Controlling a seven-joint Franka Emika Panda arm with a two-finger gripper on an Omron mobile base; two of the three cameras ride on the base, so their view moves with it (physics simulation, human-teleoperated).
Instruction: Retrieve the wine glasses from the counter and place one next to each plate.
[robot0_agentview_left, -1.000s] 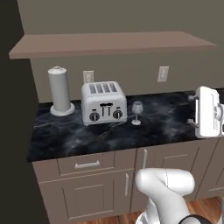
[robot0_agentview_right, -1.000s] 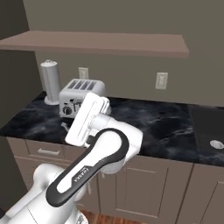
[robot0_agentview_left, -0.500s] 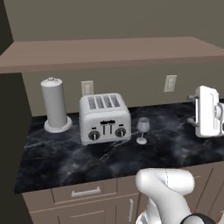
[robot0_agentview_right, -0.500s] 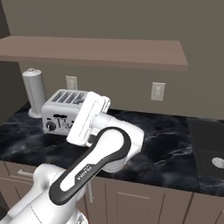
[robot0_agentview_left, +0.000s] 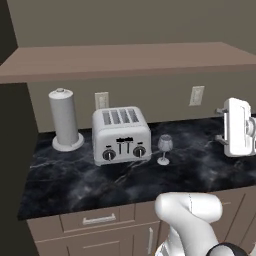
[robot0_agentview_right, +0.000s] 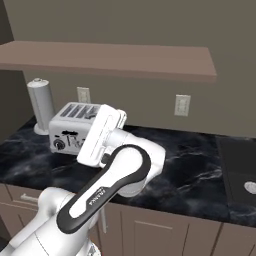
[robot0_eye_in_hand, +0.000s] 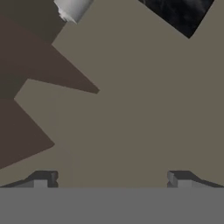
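Note:
One small clear wine glass (robot0_agentview_left: 164, 148) stands upright on the black marble counter (robot0_agentview_left: 200, 165), just right of the silver toaster (robot0_agentview_left: 121, 135). My gripper (robot0_agentview_left: 236, 128) hangs above the counter's right part, well to the right of the glass and higher than it, touching nothing. In the hand view the gripper (robot0_eye_in_hand: 111, 179) is open, its fingertips (robot0_eye_in_hand: 43, 178) set wide apart with nothing between them, pointing at the beige wall. In the right base view my arm hides the glass. The plates are out of view.
A tall grey paper-towel cylinder (robot0_agentview_left: 65, 120) stands left of the toaster. A brown shelf (robot0_agentview_left: 130, 60) overhangs the counter, with wall outlets (robot0_agentview_left: 197, 95) beneath it. A dark inset panel (robot0_agentview_right: 239, 167) lies at the counter's right end. Cabinet drawers (robot0_agentview_left: 97, 219) front the counter.
The whole scene has grown and shifted in both base views, so the base has driven closer to the counter. The glass and toaster stay put; the gripper stays open.

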